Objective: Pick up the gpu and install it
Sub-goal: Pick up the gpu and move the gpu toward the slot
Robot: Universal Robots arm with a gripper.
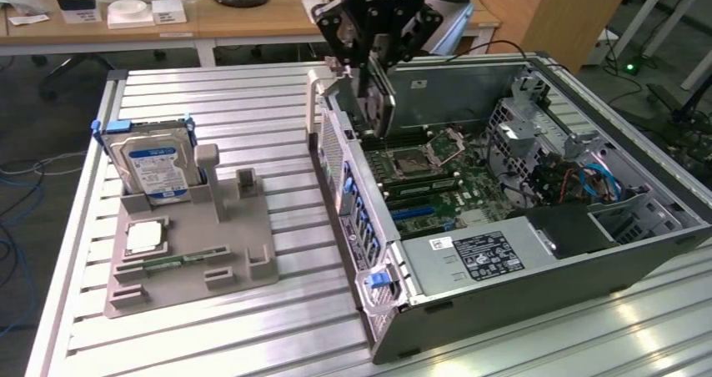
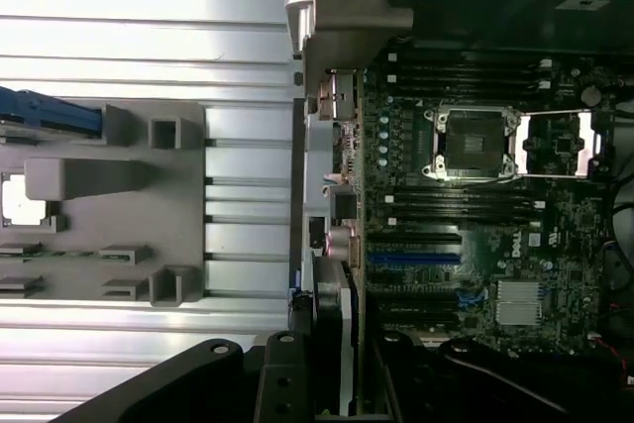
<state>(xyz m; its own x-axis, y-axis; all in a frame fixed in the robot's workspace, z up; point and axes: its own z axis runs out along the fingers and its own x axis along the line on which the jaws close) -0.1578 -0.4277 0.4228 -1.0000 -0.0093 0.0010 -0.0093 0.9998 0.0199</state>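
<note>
Your jaws were narrowed onto the gpu [image 1: 376,106], gripping its upper edge, so the card hung upright beneath them. In the exterior view you saw the card side-on, just inside the back wall of the open computer case [image 1: 534,252], with its lower edge still well above the motherboard [image 1: 445,185].

The wrist view gave you what the other did not: the gpu [image 2: 337,339] edge-on between the two dark fingers [image 2: 282,378], lined up along the edge of the motherboard [image 2: 466,195]. The blue slots [image 2: 411,258] lay close by the jaws. Farther from the jaws sat a silver heat sink [image 2: 517,301] and the processor socket [image 2: 475,146].

Beyond the case wall, well apart from the jaws, the grey holder [image 1: 189,243] lay on the slatted tabletop [image 1: 223,102]. The exterior view showed you the hard drive [image 1: 156,164] standing upright in it with its blue-white label facing out. The wrist view caught that drive [image 2: 50,111] as a blue edge at the far end of the holder [image 2: 119,205].
</note>
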